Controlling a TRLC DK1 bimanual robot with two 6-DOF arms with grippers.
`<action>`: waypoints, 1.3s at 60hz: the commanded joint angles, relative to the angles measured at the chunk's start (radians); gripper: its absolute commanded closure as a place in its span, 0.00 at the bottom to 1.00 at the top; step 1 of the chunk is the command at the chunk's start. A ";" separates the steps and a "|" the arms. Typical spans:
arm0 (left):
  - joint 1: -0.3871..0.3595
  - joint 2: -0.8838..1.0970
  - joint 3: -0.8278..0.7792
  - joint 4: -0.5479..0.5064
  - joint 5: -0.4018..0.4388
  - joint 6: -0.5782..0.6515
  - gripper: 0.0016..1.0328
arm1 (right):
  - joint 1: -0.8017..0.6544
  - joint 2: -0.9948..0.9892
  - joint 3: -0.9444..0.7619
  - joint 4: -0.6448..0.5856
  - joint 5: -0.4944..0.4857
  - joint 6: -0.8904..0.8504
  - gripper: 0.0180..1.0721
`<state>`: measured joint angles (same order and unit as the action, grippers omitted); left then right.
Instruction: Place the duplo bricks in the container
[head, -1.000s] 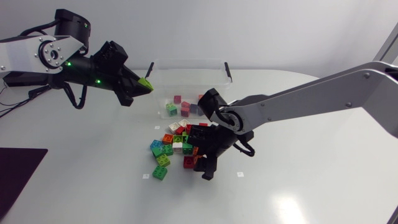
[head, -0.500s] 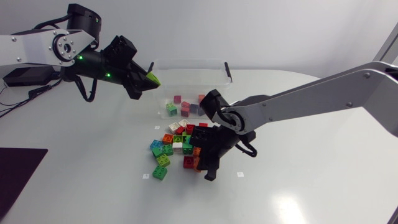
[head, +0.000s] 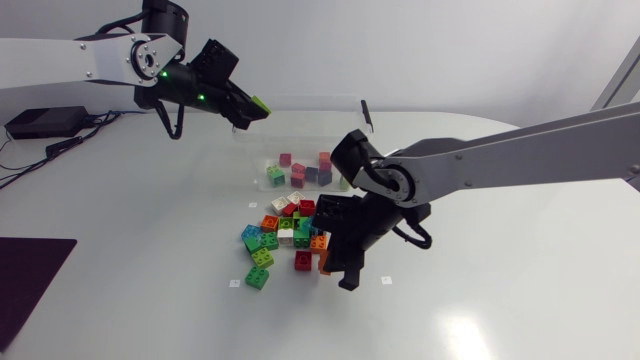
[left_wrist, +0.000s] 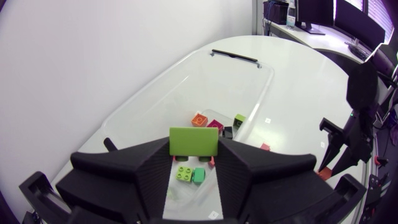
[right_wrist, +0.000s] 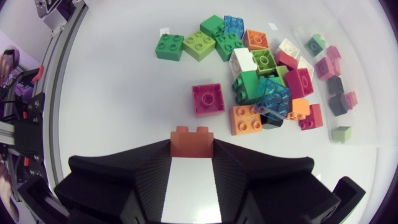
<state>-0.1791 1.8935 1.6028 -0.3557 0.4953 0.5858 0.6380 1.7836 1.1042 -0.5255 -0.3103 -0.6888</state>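
From above, my left arm comes in from the left, and my left gripper (head: 252, 108) hangs over the near left corner of the clear container (head: 300, 128). It is clamped on a lime-green brick (head: 260, 104). Several bricks already lie on the container's floor. In front of the container, on the white table (head: 480, 300), is a pile of bricks (head: 285, 228) in mixed colours. A lone green brick (head: 258, 278) sits just beside the pile, on its near side. My right arm reaches in from the right, and my right gripper (head: 335, 265) points down at the pile's near right edge, pinching an orange brick (head: 323, 263).

In the left wrist view, both my fingers press on the lime-green brick (left_wrist: 193, 141) from either side. The container (left_wrist: 155, 93) lies open below and ahead of them. On its floor are an orange, a magenta, a dark and some green bricks. My other arm's gripper shows off to the side, beyond the container.

In the right wrist view, the orange brick (right_wrist: 192, 142) is gripped between my two fingers, studs facing away from me and clear of the table. A magenta brick (right_wrist: 208, 99) lies alone just ahead of it. The pile (right_wrist: 267, 87) is heaped beside and beyond that. A few more bricks sit farther off, inside the container.
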 joint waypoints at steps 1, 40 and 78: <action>-0.008 0.055 0.059 0.018 -0.009 -0.050 0.76 | -0.009 -0.056 0.003 -0.034 0.004 0.011 0.81; 0.026 -0.159 -0.136 0.020 -0.075 -0.050 0.05 | -0.138 -0.104 0.290 -0.028 0.004 0.158 0.81; -0.013 -0.455 -0.667 -0.083 -0.075 0.281 0.05 | -0.235 0.151 0.638 0.084 0.010 0.391 0.81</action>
<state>-0.1738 1.4593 0.9852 -0.4263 0.4175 0.8143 0.4168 1.8900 1.6962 -0.4496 -0.3099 -0.3405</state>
